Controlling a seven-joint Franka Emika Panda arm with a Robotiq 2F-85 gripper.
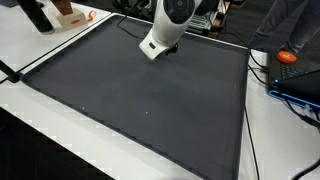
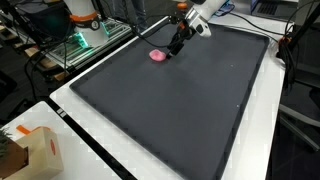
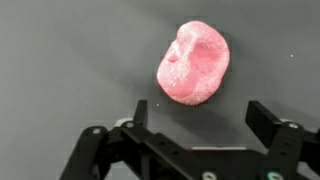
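The claw [image 3: 197, 112] stands with its jaws wide apart and nothing between them; in the wrist view its two dark fingers [image 3: 140, 112] come up from the lower edge, left and right of a bare strip of dark mat [image 3: 60, 60]. Just past the fingertips, not touching either one, lies a pink lump [image 3: 195, 62] with a grainy, sugar-like surface. It sits roughly centred on the gap between the fingers, a little nearer the left-hand one in that view. In an exterior view the claw [image 2: 176, 46] hangs low over the mat, pointing down at a slant, and the pink lump [image 2: 157, 56] rests on the mat just beside its tip, near the far edge. In an exterior view the white arm [image 1: 162, 35] hides the lump. The mat covers most of the white table [image 2: 62, 100], and a cardboard box [image 2: 30, 150] stands at a near corner, well apart from the claw.
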